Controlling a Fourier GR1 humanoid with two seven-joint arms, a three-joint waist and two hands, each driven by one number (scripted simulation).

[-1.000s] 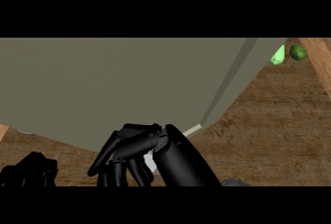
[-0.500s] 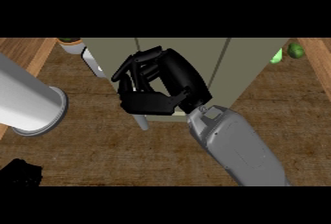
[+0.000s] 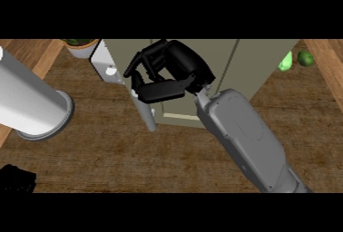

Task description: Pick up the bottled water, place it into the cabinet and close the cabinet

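The right hand (image 3: 167,72), fingers curled, sits against the edge of the open cabinet door (image 3: 137,102) in front of the grey-green cabinet (image 3: 248,68), while the left hand (image 3: 15,179) shows black at the lower left corner.

We see soft, even light with no clear source. The cabinet (image 3: 254,77) front reads flat and pale, without glare. Left of it, a grey cylinder (image 3: 30,106) shades gently along its length. Below the cabinet, the wooden counter (image 3: 134,158) looks dim and mottled, with no sharp cast shadows.
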